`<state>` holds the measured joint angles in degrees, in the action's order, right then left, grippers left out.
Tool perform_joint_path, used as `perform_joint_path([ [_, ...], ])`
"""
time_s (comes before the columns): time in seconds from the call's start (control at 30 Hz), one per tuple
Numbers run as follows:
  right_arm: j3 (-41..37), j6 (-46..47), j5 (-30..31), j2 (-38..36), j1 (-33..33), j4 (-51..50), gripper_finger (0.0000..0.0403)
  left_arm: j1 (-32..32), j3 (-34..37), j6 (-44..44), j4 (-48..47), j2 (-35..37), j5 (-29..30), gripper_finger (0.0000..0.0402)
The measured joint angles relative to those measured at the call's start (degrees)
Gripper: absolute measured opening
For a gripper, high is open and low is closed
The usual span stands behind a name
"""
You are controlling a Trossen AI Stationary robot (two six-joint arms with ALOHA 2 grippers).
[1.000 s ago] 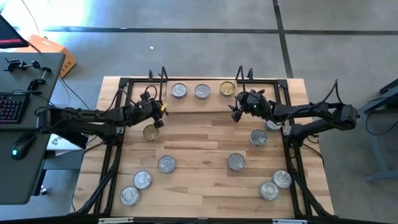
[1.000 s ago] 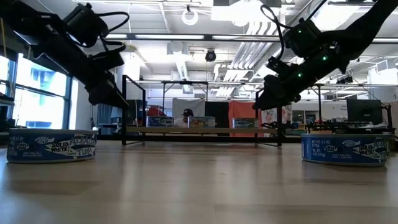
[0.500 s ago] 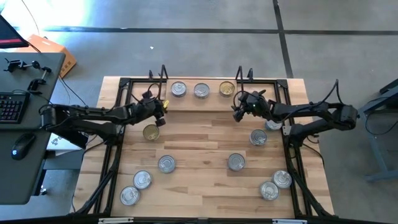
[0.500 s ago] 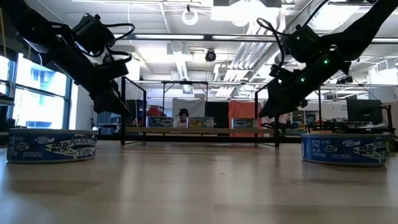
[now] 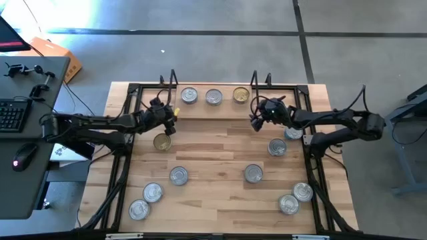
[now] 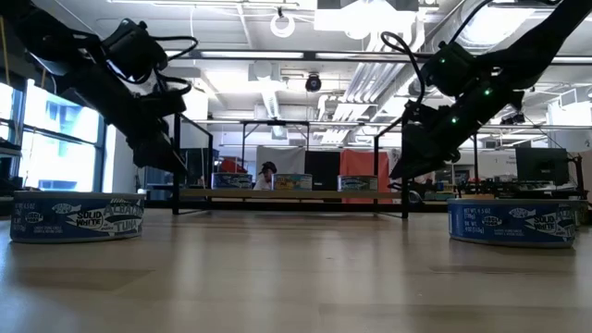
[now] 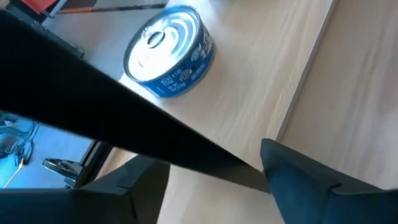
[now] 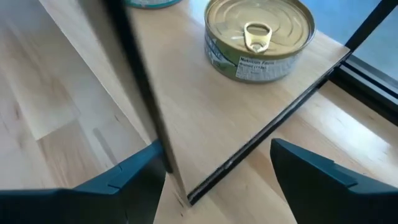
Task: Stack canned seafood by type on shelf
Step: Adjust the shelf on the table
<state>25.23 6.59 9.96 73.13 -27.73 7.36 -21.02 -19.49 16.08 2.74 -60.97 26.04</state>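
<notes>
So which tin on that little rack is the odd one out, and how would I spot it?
Find the shelf, the low wooden rack at the table's far edge between the two arms. Three tins stand on it in a row. The one you want is the gold-topped tin at the end nearest the right claw; the other two tins have silver lids.

A desk (image 5: 33,133) stood left of the table (image 5: 213,200), bearing a keyboard (image 5: 10,115), a mouse (image 5: 25,155) and clamps (image 5: 27,72); an orange box (image 5: 57,53) lay on the grey floor (image 5: 200,47) beyond.
</notes>
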Motion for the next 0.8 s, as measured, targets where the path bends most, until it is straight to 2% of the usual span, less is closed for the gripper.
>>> perform_joint_path([
  [0.23,-0.4,1.7,0.8,-6.7,0.0,-11.7,0.0277,0.0,0.0,-0.1,-1.0,6.7,-2.9,0.0273],
  [0.57,-0.3,12.7,9.8,-18.9,3.2,-31.5,0.0277,0.0,0.0,-1.0,-5.8,18.2,-3.6,0.0274],
  [0.8,-0.3,19.5,12.4,-26.1,9.4,-33.8,0.0277,0.1,-1.8,-5.0,-10.6,25.4,-3.7,0.0274],
])
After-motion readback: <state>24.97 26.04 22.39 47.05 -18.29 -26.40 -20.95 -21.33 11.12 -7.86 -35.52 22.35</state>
